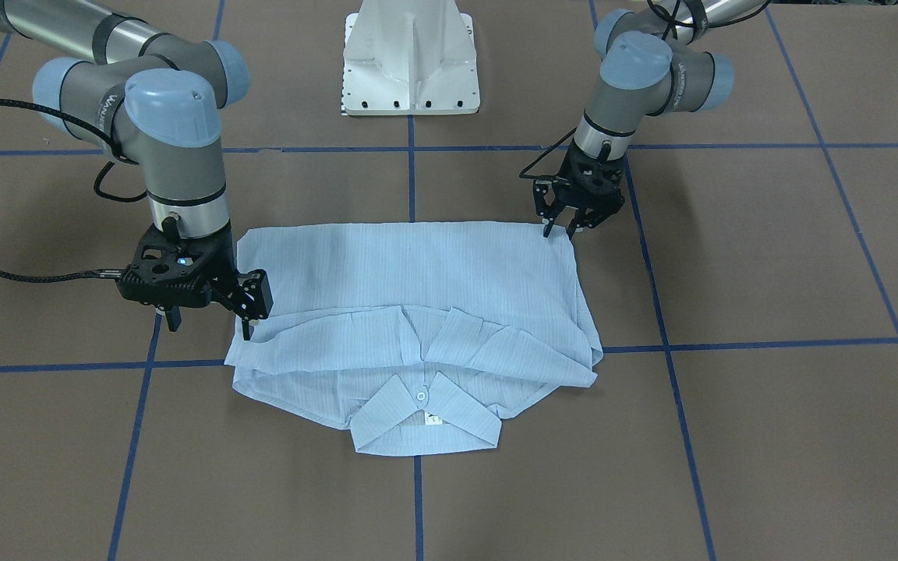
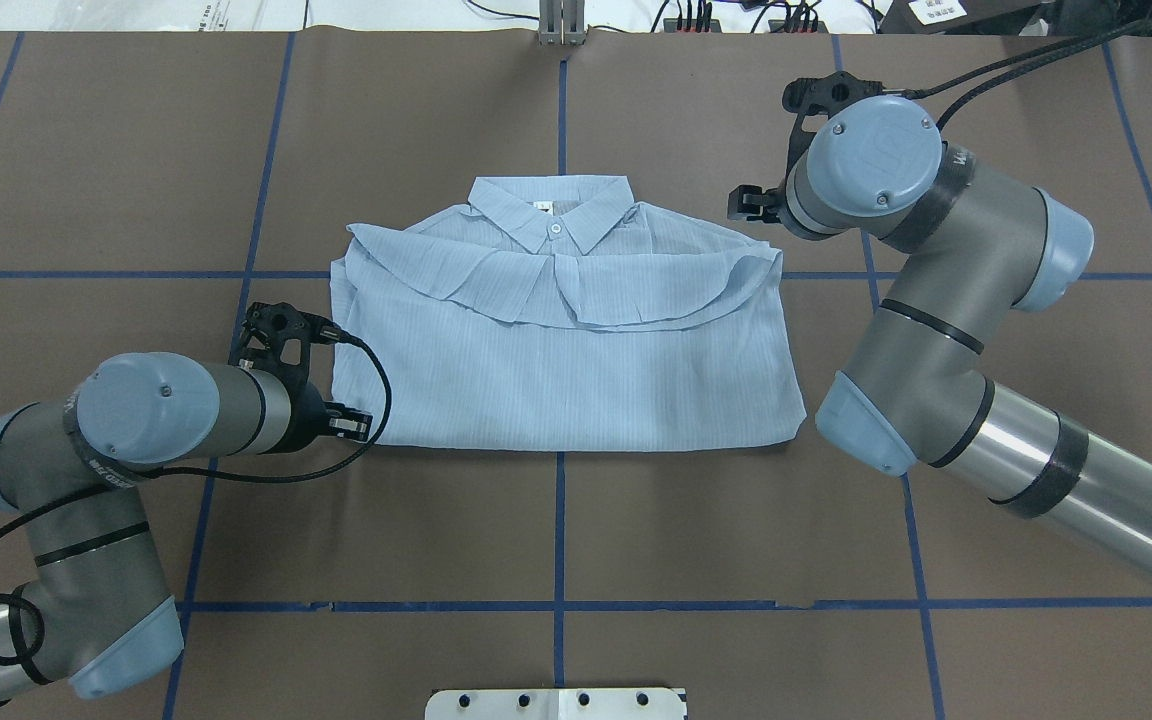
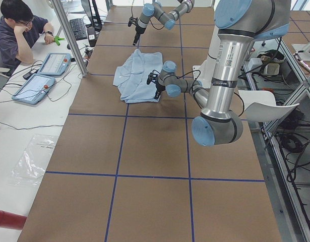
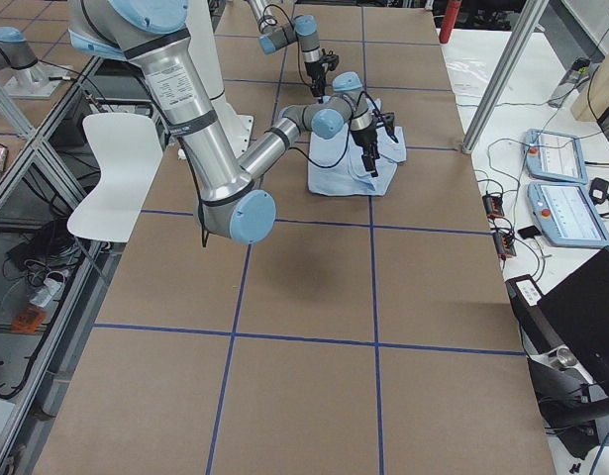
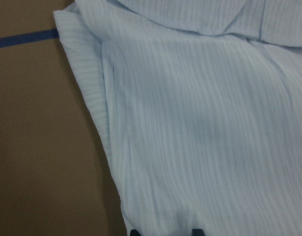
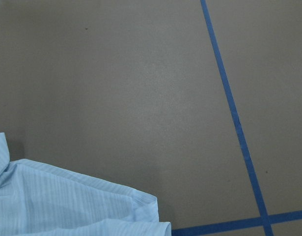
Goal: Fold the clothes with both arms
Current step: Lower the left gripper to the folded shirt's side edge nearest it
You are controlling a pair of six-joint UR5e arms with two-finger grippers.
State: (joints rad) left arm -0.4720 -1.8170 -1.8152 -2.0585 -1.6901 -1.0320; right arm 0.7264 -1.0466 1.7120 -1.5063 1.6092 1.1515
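Observation:
The clothes are one pale blue striped shirt [image 1: 418, 273] [image 2: 566, 360], lying flat on the brown table. Its lower half is doubled up toward the buttoned collar [image 1: 422, 417] [image 2: 551, 205]. My left gripper [image 1: 559, 231] [image 2: 349, 425] stands open at the folded edge's corner nearest the robot. In the left wrist view its fingertips [image 5: 134, 232] sit apart at the bottom over the shirt [image 5: 190, 123]. My right gripper [image 1: 211, 326] [image 2: 756, 205] hangs open beside the opposite side, near the shoulder. In the right wrist view only a corner of the shirt [image 6: 57, 201] and bare table show.
The white pedestal base [image 1: 410, 62] [image 2: 556, 703] stands at the robot's table edge. Blue tape lines [image 2: 560, 520] grid the brown surface. A person [image 3: 18, 25] sits at a side desk with tablets [image 3: 44, 70]. A white chair [image 4: 116, 168] stands beside the table.

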